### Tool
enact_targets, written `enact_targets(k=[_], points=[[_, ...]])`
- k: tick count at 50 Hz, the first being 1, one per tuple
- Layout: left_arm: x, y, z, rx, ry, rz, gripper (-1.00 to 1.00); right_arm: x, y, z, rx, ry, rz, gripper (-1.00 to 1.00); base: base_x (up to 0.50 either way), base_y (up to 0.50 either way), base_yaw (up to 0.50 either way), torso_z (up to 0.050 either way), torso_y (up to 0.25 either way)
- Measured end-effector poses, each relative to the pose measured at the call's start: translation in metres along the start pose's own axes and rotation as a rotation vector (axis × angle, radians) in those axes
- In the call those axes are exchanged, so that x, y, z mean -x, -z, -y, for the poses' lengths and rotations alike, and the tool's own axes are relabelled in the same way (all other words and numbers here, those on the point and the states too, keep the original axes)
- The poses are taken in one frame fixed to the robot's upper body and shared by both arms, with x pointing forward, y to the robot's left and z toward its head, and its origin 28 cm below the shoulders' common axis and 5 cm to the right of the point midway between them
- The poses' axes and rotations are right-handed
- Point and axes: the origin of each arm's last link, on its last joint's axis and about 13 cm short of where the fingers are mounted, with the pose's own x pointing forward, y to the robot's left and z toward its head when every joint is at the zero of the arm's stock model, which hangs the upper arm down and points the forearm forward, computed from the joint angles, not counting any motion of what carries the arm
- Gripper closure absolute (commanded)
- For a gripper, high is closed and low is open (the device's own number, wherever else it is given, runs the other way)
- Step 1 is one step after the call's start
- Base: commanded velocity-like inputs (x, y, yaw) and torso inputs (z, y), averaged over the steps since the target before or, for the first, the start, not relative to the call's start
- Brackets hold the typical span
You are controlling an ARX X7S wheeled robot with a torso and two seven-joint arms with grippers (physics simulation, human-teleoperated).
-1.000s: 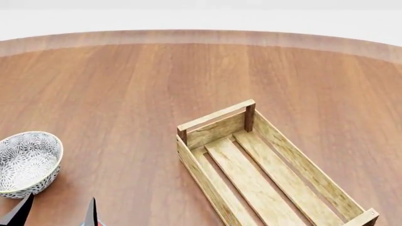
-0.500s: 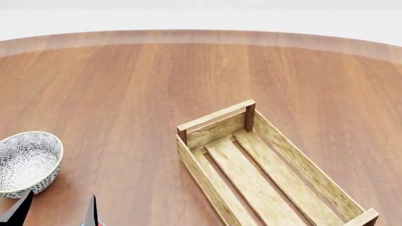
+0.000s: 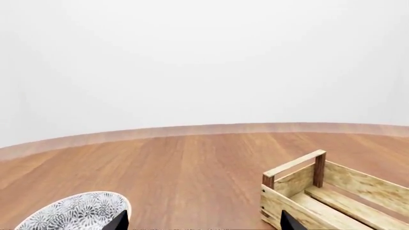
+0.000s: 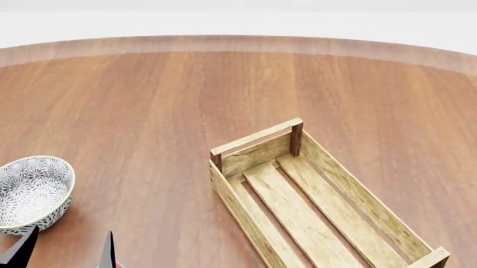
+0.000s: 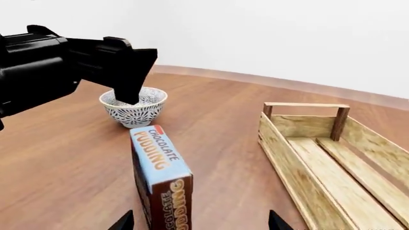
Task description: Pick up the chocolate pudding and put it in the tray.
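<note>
**Both arms low over the worktop, pudding carton standing free**

Left gripper [image 4: 67, 254]: two dark fingers [image 4: 109, 252] enter the head view at its 7 o'clock edge. The tips stand well apart, so the fingers are open. Nothing lies between them, and they touch nothing that can be seen. In the left wrist view the same two tips [image 3: 118, 221] show only as small dark points, spread wide.

Right gripper [image 5: 199, 221]: only its two dark fingertips [image 5: 123, 221] appear, in the right wrist view. They are spread wide and hold nothing. The lower part of the chocolate pudding [image 5: 162, 179] falls between them in that view; whether either tip touches the carton cannot be told.

Chocolate pudding: the carton stands upright on the wooden worktop [image 4: 149, 100], light blue face upward, dark brown side toward the right wrist camera. It rests outside the tray [image 5: 319, 163], near the tray's long side. The head view includes only a sliver of it, at the bottom edge.

Tray: the slatted crate lies at 5 o'clock in the head view [image 4: 298, 195], its long axis running from centre toward 5 o'clock. No object is visible inside it.

Bowl [image 4: 30, 192]: the patterned bowl sits at 8 o'clock in the head view, just beyond the left fingers. In the right wrist view the black body of the left arm [image 5: 57, 69] overlaps the bowl's rim [image 5: 133, 103].
</note>
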Motion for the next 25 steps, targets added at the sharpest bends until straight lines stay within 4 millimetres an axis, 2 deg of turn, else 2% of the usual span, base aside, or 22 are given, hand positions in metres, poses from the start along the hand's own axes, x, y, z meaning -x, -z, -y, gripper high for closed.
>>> enact_targets(k=[11,25], points=[[-0.001,-0.003,0.002,-0.001,0.005,0.005,-1.0,-0.02,0.019,-0.008,-0.006,-0.068,-0.058,-1.0,0.0,0.0,0.0,0.0,0.0],[-0.001,-0.003,0.004,0.0,0.011,0.007,-1.0,-0.033,0.027,-0.009,-0.005,-0.093,-0.084,-1.0,0.0,0.0,0.0,0.0,0.0]])
